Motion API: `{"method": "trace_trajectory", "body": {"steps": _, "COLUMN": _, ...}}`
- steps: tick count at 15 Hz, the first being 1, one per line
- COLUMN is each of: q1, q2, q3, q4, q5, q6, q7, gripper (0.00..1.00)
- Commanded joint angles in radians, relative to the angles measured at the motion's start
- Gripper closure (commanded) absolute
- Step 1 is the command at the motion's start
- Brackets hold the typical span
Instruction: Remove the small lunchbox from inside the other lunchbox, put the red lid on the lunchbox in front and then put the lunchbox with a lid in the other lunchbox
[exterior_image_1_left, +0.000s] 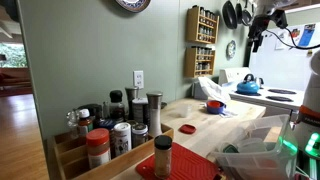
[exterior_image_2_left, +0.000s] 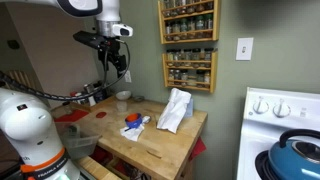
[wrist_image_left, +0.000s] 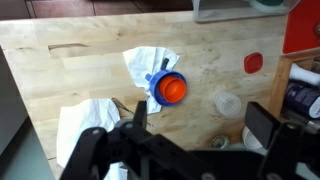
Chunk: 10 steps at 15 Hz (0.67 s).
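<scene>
The red bowl-like lunchbox (wrist_image_left: 169, 88) sits on a blue piece on a white cloth at the middle of the wooden counter; it also shows in both exterior views (exterior_image_1_left: 214, 106) (exterior_image_2_left: 133, 122). The small whitish round lunchbox (wrist_image_left: 227, 103) stands on bare wood to its right, apart from it. The flat red lid (wrist_image_left: 253, 63) lies further right on the wood and shows in an exterior view (exterior_image_1_left: 187, 128). My gripper (wrist_image_left: 200, 125) is open and empty, high above the counter in both exterior views (exterior_image_1_left: 255, 35) (exterior_image_2_left: 120, 65).
Crumpled white cloths (wrist_image_left: 85, 125) (exterior_image_2_left: 175, 110) lie on the counter. Spice jars (exterior_image_1_left: 120, 130) crowd one end. A wall spice rack (exterior_image_2_left: 188, 45), a white stove and a blue kettle (exterior_image_1_left: 248, 85) stand nearby. A small white bowl (exterior_image_2_left: 122, 96) sits near the counter's edge.
</scene>
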Motion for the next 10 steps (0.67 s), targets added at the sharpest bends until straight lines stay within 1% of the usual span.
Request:
{"method": "trace_trajectory", "body": {"steps": 1, "q1": -0.014, "q2": 0.005, "q3": 0.009, "q4": 0.003, "q5": 0.008, "q6": -0.002, "q7": -0.009, "gripper": 0.00}}
{"method": "trace_trajectory", "body": {"steps": 5, "q1": -0.014, "q2": 0.005, "q3": 0.009, "q4": 0.003, "q5": 0.008, "q6": -0.002, "q7": -0.009, "gripper": 0.00}}
{"method": "trace_trajectory", "body": {"steps": 6, "q1": 0.010, "q2": 0.018, "q3": 0.021, "q4": -0.005, "q5": 0.028, "q6": 0.004, "q7": -0.011, "gripper": 0.00}}
{"method": "trace_trajectory", "body": {"steps": 9, "q1": 0.064, "q2": 0.048, "q3": 0.109, "q4": -0.041, "q5": 0.077, "q6": 0.034, "q7": 0.022, "gripper": 0.00}}
{"method": "trace_trajectory", "body": {"steps": 10, "q1": 0.092, "q2": 0.056, "q3": 0.155, "q4": -0.063, "q5": 0.108, "q6": 0.060, "q7": 0.037, "gripper": 0.00}}
